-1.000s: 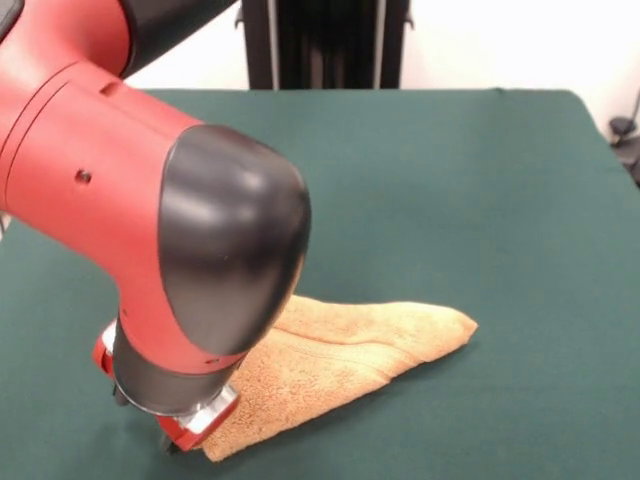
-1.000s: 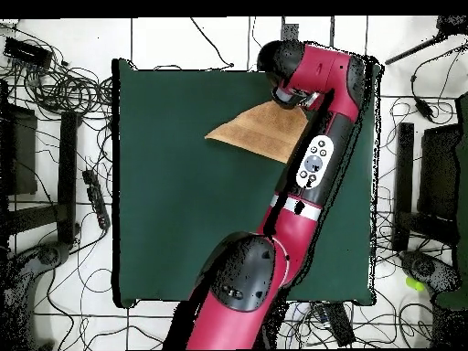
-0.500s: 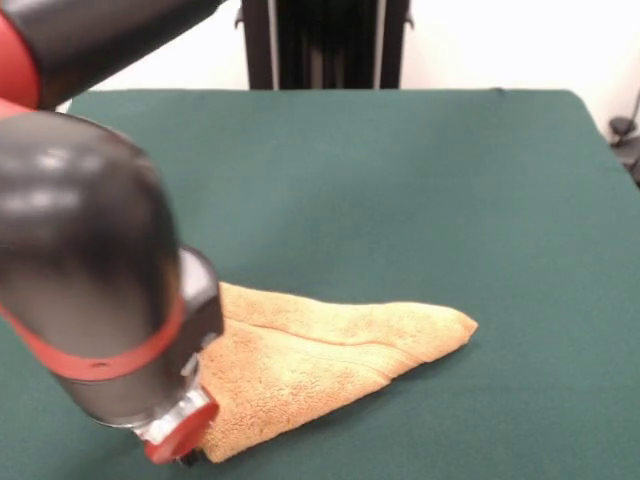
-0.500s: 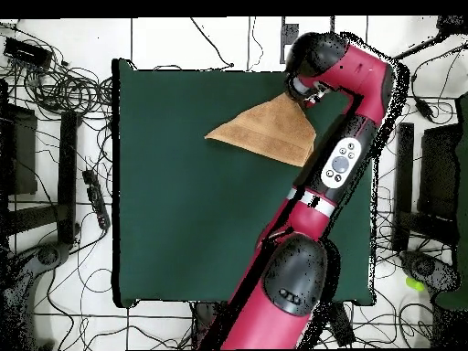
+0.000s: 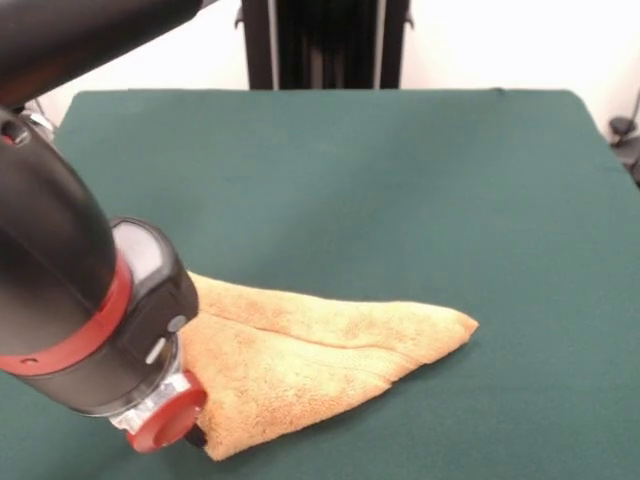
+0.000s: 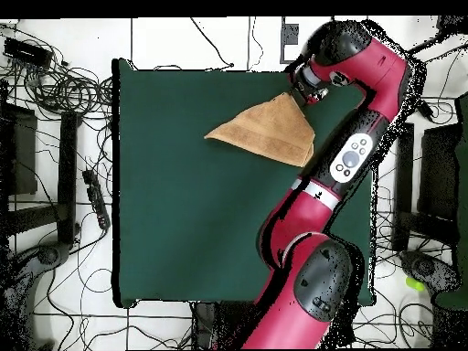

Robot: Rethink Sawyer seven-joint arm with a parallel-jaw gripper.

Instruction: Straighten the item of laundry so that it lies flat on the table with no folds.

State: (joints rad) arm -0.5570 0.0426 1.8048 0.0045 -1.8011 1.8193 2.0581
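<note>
The gripper is above the table beside the folded towel, jaws open, not touching.

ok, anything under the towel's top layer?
Another towel layer, so it's folded on the table. The corner by the gripper is in view.
</note>
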